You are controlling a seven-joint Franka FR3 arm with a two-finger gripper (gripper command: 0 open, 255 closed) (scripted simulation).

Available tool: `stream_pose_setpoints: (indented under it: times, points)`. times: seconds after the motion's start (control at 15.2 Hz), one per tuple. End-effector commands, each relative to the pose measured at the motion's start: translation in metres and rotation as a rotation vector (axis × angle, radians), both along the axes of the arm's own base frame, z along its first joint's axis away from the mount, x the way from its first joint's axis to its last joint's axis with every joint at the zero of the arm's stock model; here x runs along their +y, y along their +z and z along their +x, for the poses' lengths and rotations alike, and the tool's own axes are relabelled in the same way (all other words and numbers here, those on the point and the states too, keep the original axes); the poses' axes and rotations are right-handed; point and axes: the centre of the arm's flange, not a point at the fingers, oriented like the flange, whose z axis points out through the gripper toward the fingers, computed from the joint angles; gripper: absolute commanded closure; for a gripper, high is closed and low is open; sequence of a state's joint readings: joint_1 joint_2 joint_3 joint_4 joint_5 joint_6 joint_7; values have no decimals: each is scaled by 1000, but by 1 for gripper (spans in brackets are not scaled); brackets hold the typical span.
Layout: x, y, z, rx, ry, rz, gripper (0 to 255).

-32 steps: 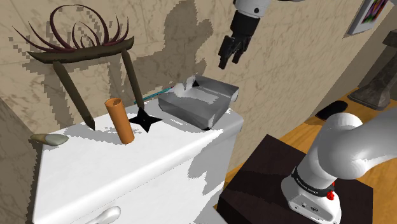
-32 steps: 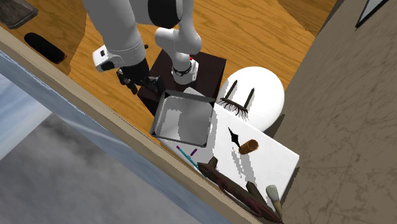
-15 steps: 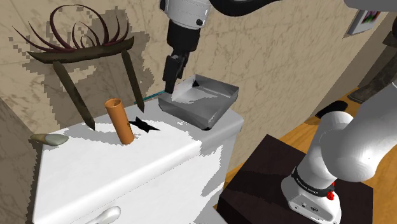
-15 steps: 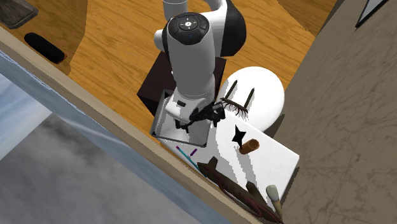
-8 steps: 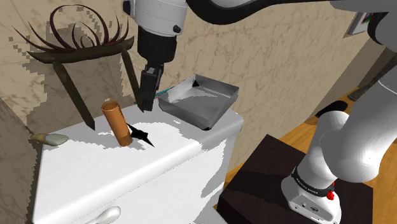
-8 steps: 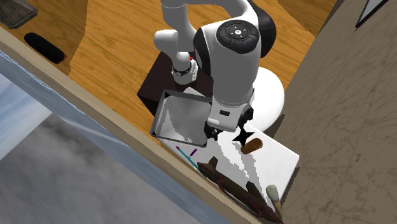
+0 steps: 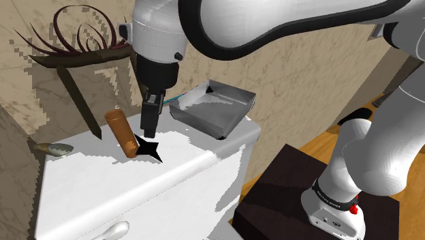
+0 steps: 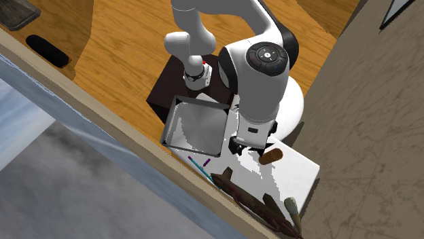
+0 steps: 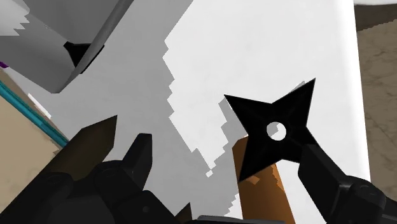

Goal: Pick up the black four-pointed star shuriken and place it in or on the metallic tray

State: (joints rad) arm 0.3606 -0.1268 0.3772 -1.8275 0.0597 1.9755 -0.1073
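Shoulder view, left to right. White worktop [image 7: 136,187] carries a small grey-brown object [image 7: 53,148] at its far left edge. A dark plant rack [image 7: 82,58] with spiky leaves stands behind it at about 1 o'clock. Brown cylinder [image 7: 124,133] stands upright-ish on the worktop, with a lean I cannot separate from camera roll. Black four-pointed star [image 7: 151,148] lies on the worktop just beside the cylinder's foot, at its 4 o'clock, outside the tray. Gripper [image 7: 148,131] hangs directly above the star, pointing down, tips close to it. Grey tray [image 7: 204,119] sits at the star's 2 o'clock, apart from it, at the worktop's far corner. Dark box [image 7: 286,184] under the arm is at lower right. Wrist view: fingers [image 9: 141,153] are released and spread wide. The star with its centre hole lies between them, in front of the cylinder. One fingertip overlaps a star point; contact cannot be told. Second exterior view: gripper [image 8: 239,144] sits between tray and cylinder.
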Motion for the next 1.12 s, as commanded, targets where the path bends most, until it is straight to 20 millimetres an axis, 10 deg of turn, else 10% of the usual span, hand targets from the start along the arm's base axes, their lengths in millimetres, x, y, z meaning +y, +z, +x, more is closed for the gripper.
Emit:
stream_pose_setpoints:
  times: [0.0, 0.53, 0.59, 1.06]
  points:
    - [1, -9, 2, 0, 0, 0, 0]
    - [1, -9, 2, 0, 0, 0, 0]
    - [1, -9, 2, 0, 0, 0, 255]
    - [1, -9, 2, 0, 0, 0, 255]
